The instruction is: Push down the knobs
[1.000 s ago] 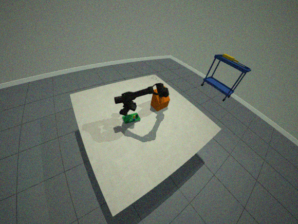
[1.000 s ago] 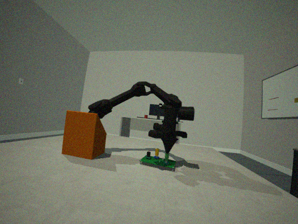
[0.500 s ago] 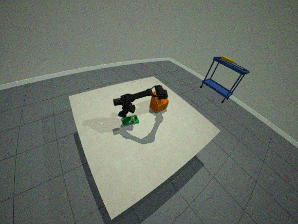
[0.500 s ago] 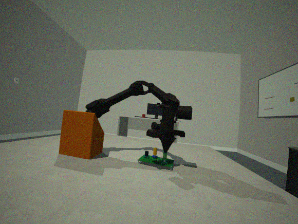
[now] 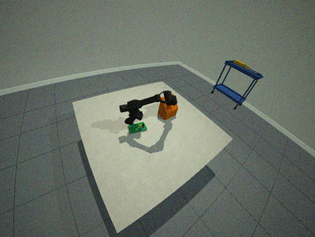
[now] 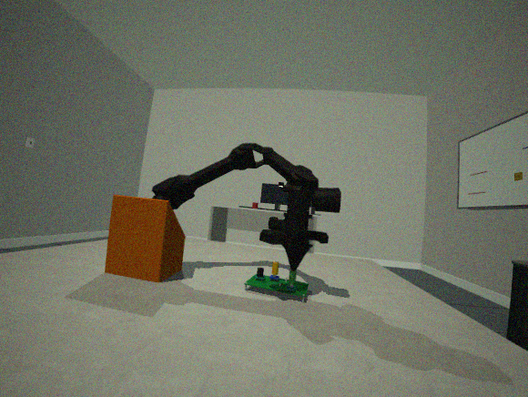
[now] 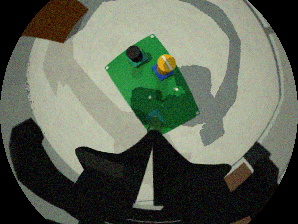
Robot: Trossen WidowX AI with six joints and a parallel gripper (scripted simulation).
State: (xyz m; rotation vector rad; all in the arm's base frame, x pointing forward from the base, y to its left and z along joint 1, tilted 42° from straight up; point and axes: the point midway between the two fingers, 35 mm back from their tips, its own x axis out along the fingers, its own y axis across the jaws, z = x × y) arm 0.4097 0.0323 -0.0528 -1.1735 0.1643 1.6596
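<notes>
Jaws pressed together, gripper (image 6: 295,269) (image 7: 153,133) above green knob (image 6: 292,276); if push goes off-centre, potentiometer may break loose from board (image 5: 133,130) (image 6: 266,284) (image 7: 120,75)

Green circuit board (image 5: 133,129) (image 6: 265,283) (image 7: 120,75) on short legs; yellow knob (image 5: 140,125) (image 6: 275,268) (image 7: 166,64) upright, green knob (image 6: 292,276) apparently upright too.

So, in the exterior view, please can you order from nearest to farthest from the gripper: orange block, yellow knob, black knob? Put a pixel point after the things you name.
1. Yellow knob (image 5: 140,125) (image 6: 275,268) (image 7: 166,64): just left of the fingertips in that view.
2. Black knob (image 5: 143,124) (image 6: 259,272) (image 7: 134,53): further left, same board.
3. Orange block (image 5: 167,110) (image 6: 137,237) (image 7: 55,20): far left.
</notes>
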